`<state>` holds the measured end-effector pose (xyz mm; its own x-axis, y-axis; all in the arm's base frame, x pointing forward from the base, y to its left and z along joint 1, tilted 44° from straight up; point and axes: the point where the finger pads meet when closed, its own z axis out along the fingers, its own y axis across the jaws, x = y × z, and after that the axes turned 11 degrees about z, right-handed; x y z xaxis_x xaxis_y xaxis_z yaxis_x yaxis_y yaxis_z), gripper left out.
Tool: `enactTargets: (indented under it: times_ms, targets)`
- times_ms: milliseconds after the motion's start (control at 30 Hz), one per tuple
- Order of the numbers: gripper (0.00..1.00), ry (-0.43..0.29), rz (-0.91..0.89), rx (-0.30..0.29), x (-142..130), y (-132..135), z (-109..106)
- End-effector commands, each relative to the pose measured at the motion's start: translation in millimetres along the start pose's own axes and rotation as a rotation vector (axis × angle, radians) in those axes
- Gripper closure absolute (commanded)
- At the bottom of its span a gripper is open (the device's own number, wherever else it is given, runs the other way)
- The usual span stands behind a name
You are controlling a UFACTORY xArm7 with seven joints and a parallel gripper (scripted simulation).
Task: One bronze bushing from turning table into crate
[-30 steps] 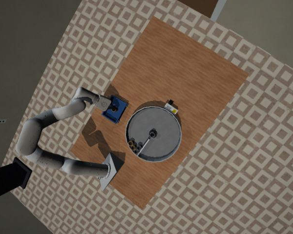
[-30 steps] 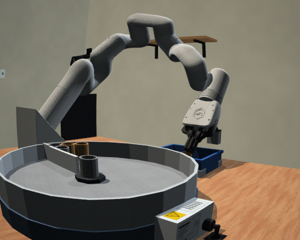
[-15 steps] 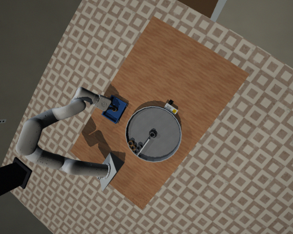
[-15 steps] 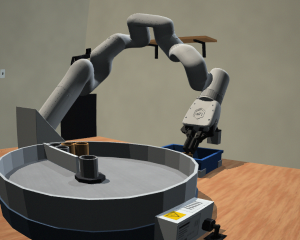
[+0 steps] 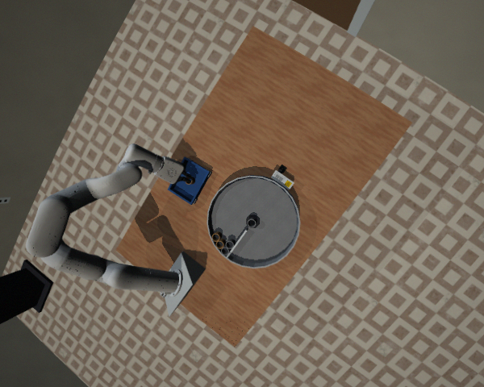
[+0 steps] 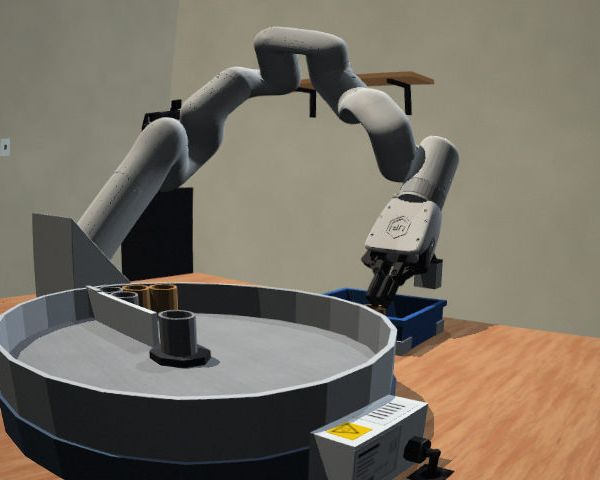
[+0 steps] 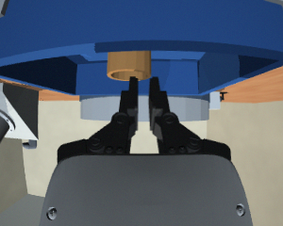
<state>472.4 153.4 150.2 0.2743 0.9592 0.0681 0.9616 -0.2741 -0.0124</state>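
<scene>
Bronze bushing (image 7: 129, 66) inside blue crate (image 7: 47, 25).
Upright, just beyond gripper (image 7: 141, 96); fingers slightly parted, gripping nothing. Others left on turning table (image 6: 372, 330).

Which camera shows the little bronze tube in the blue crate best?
The wrist view: the bronze tube-shaped bushing fills the middle, just beyond the slightly parted fingers. The top view shows only a speck beside the gripper; the exterior view shows just a sliver.
</scene>
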Motion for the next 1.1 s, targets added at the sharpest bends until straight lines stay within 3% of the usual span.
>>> enactTargets:
  times_ms: [0,333,1067]
  targets:
    - [0.89,0.002,0.003,-0.003,-1,2,-2]
    - [0.89,0.002,0.003,-0.003,-5,2,-6]
    - [0.89,0.002,0.003,-0.003,-52,11,-63]
